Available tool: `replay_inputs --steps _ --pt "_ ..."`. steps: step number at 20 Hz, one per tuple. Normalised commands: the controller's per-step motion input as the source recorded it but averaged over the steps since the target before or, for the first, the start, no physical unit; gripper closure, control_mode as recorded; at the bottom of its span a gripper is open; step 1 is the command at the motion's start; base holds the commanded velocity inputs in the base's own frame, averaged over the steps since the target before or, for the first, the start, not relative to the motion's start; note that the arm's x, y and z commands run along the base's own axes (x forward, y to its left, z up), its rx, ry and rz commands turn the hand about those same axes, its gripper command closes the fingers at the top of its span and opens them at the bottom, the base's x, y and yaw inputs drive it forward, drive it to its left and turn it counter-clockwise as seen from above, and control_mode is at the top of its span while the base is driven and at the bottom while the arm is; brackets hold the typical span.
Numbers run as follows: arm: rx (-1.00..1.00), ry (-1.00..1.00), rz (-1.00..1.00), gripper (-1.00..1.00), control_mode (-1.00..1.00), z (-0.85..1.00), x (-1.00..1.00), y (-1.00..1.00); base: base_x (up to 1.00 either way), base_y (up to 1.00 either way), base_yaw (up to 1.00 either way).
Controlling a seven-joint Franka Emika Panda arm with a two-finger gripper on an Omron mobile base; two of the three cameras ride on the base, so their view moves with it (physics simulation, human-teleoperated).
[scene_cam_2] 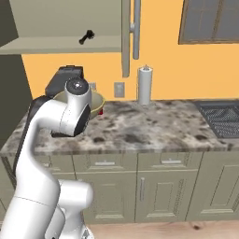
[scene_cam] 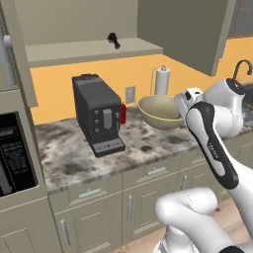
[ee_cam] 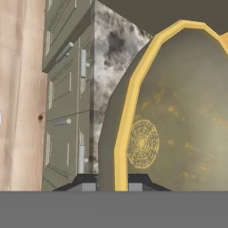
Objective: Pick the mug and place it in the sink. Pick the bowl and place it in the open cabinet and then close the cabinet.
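The robot is in the middle of the bowl step: the large round tan-beige bowl with its thin yellowish rim is lifted off the mottled grey stone counter and hangs in the air in front of the white arm. In the hand view the gripper has its two dark fingertips set one on each side of the bowl's rim, which runs straight up from between the jaws, so they are clenched on that rim, with the mottled inside of the bowl beyond one tip and its outer wall beyond the other.

A slim red bottle stands on the counter beyond the held bowl, just beside the black boxy coffee machine; no mug is seen on the counter, so the sink part is probably done.

The grey-beige wall cabinet stands open above the jaws, its pale shelf bare apart from a small dark object.

The next move probably calls for raising the bowl to shelf height, keeping it level enough to clear the shelf's front lip and the open door, then carrying it inward before releasing. A rim pinch could let the wide bowl swing.
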Motion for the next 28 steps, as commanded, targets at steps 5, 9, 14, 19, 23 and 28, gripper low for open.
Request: replay_inputs --steps 5,9,14,19,23,28 --pt "0.00 0.00 0.00 1.00 1.00 0.00 0.00 0.00 0.43 0.46 0.00" --pt "0.00 0.00 0.00 1.00 1.00 0.00 0.00 0.00 0.26 0.34 0.00" --pt "0.00 0.00 0.00 1.00 1.00 0.00 0.00 0.00 0.20 0.28 0.00" --pt "0.00 0.00 0.00 1.00 1.00 0.00 0.00 0.00 0.30 0.31 0.00" --pt "0.00 0.00 0.00 1.00 1.00 0.00 0.00 0.00 0.40 0.30 0.00" --pt "0.00 0.00 0.00 1.00 1.00 0.00 0.00 0.00 0.15 0.35 0.00"
